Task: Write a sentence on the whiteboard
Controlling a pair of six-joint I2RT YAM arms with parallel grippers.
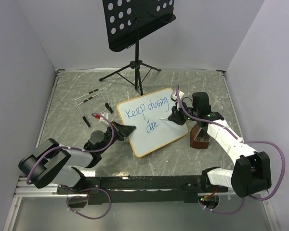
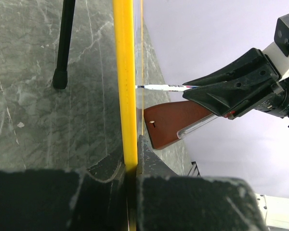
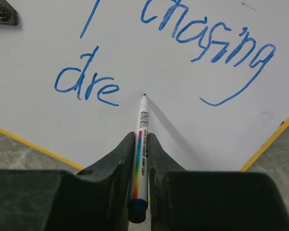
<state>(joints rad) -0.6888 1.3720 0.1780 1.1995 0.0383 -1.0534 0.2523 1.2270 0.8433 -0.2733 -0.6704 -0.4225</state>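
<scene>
Left gripper: My left gripper point(image 1: 123, 129) was clamped narrow on the orange frame at the near-left edge of the whiteboard point(image 1: 156, 140), holding it up above the table point(image 1: 72, 91).
Right gripper: My right gripper point(image 3: 141, 140) was pinched tight around a marker point(image 3: 143, 118), whose tip pointed away from me and met the board just right of the last letter.
Sentence: The sentence point(image 1: 145, 114) stood in blue as "Keep chasing" on the upper line and "dre" on the lower.
Step in hand: By my reading, I was partway through the last word, with its closing letters not yet written.
Next move: It called for short strokes to the right, the tip kept lightly on the surface while the left grip held the board from sliding.
Open room: Bare white ran from the tip to the right-hand frame, room enough, I judged, for small letters.
Edges: The lower frame lay well below the line, so ample room showed for drifting down.
Beside the board: A brown block point(image 1: 200, 137) sat just off the right corner, below my right arm.
Beyond: The music stand point(image 1: 137, 29) rose behind the far corner, its legs near the board's top edge.
</scene>
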